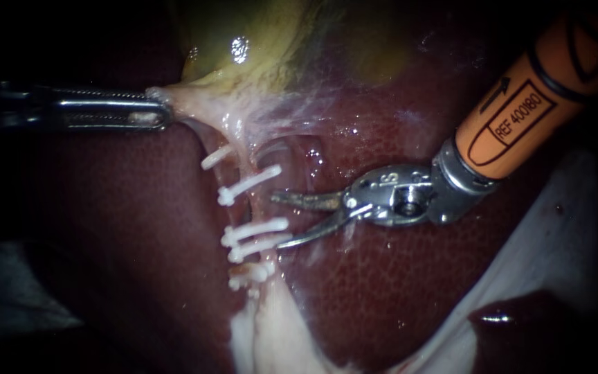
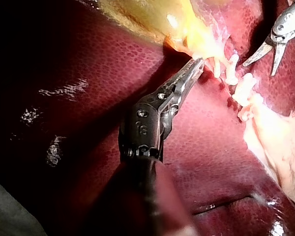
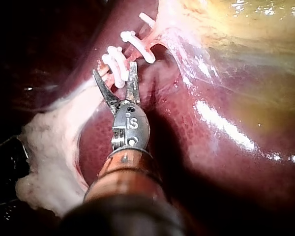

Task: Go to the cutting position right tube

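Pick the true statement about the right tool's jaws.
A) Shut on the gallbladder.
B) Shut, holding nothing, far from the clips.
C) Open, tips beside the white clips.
C: a gap shows between the jaws of the right tool, their tips beside the white clips; it is the left tool that grips the gallbladder.

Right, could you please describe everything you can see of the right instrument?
The right instrument enters from the upper right: an orange shaft, a grey metal wrist, two slim pointed jaws. The jaws stand open, aimed at the clipped tubes over the liver. White clips end near the gap; contact cannot be told. Nothing is gripped.
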You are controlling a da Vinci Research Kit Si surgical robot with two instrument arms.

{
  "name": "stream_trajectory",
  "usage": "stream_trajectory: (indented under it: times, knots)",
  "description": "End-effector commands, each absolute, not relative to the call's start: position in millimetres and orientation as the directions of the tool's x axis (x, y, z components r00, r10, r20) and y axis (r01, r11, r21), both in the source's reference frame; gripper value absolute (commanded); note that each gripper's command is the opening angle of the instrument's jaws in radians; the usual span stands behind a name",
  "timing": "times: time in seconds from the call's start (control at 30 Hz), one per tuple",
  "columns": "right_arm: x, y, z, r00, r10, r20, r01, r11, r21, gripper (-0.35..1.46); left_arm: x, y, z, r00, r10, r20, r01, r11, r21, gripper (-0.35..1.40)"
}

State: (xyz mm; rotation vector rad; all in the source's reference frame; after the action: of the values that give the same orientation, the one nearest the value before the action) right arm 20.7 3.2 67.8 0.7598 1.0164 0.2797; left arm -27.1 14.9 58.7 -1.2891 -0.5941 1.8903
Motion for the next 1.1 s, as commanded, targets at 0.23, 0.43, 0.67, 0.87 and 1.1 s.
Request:
stream_trajectory:
  times: [0.23, 0.43, 0.67, 0.87, 1.1]
  knots:
    - [21.4, 3.4, 70.3, 0.525, 0.545, -0.653, 0.134, 0.705, 0.696, 1.44, -27.1, 14.9, 58.7, -0.203, 0.796, -0.571, -0.327, -0.604, -0.727, -0.35]
    - [22.7, 3.0, 71.7, 0.519, 0.542, -0.661, 0.161, 0.698, 0.698, 1.44, -27.2, 14.9, 58.7, -0.203, 0.796, -0.571, -0.327, -0.604, -0.727, -0.35]
    - [24.1, 2.2, 72.2, 0.495, 0.535, -0.684, 0.215, 0.687, 0.694, 1.44, -27.2, 14.9, 58.7, -0.203, 0.796, -0.571, -0.327, -0.604, -0.727, -0.35]
    - [24.8, 2.0, 72.0, 0.466, 0.537, -0.704, 0.258, 0.678, 0.688, 1.35, -27.2, 14.9, 58.7, -0.203, 0.796, -0.571, -0.327, -0.604, -0.727, -0.35]
    - [26.5, 1.9, 71.7, 0.419, 0.578, -0.7, 0.277, 0.653, 0.705, 1.29, -27.2, 14.9, 58.7, -0.203, 0.796, -0.571, -0.327, -0.604, -0.726, -0.35]
